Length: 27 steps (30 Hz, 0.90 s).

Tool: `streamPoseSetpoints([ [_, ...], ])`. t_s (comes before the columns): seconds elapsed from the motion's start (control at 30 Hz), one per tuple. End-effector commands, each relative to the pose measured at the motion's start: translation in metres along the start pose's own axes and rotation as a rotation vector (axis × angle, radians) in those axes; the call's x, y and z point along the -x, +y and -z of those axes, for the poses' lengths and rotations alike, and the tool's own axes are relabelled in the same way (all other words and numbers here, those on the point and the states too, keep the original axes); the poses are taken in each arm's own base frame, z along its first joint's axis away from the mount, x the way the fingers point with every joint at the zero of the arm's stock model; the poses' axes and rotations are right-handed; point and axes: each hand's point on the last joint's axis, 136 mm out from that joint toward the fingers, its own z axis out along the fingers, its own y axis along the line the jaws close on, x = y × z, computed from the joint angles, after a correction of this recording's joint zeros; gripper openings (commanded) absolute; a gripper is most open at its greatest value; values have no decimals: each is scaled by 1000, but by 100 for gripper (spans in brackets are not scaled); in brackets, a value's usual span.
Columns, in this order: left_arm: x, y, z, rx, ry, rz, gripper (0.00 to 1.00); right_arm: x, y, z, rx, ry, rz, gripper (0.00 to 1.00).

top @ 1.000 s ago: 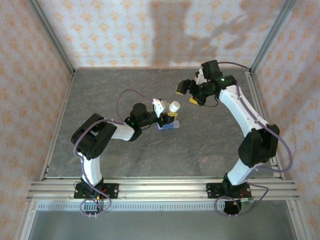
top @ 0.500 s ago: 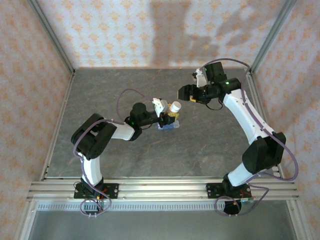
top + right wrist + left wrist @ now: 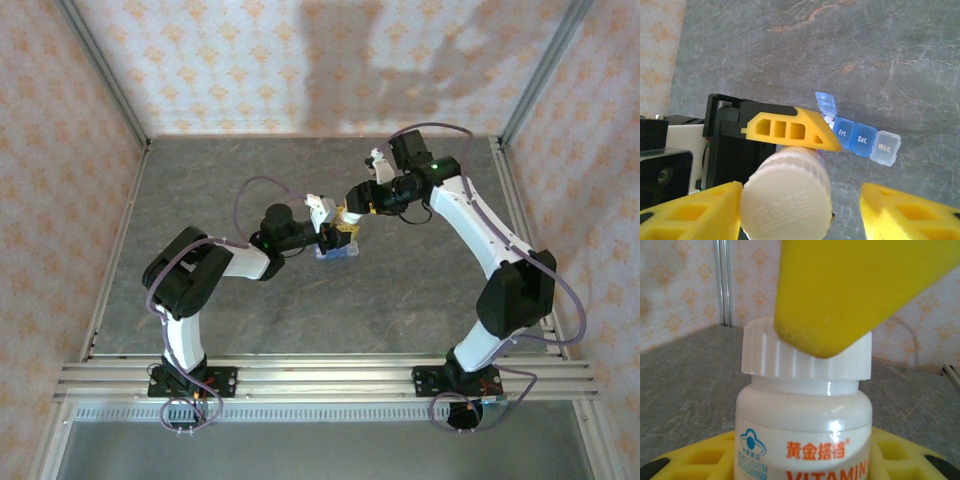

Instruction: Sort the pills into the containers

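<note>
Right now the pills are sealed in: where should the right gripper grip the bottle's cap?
Grip the cap by its ribbed side wall, coming from above and pinching opposite sides: the bottle stands cap-up in the left gripper, and the ribs give purchase.

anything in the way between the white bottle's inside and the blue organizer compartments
Yes: the white cap is on the bottle, closing it. On the organizer one lid is flipped open; the Fri., Sat. and Wed. lids look shut.
</note>
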Motion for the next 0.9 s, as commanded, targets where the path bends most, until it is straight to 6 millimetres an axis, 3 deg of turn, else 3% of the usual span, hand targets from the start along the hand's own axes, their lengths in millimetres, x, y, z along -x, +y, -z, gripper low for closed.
streamPoseSetpoints([
  [0.0,32,-6,0,-31,-77,-52,0,5,4,1,11,-4,6,53],
  [0.23,34,-3,0,-12,-79,-61,0,0,7,-13,46,9,-84,44],
  [0.47,27,17,5,158,-10,-171,0,-5,-11,-34,-121,-90,-401,44],
  [0.6,24,25,7,225,14,-211,0,8,-7,-38,-83,-182,-514,45],
  [0.73,20,27,7,232,8,-200,0,24,-4,-23,-86,-242,-522,57],
  [0.87,21,27,7,234,-19,-183,0,37,-11,8,-62,-309,-525,71],
])
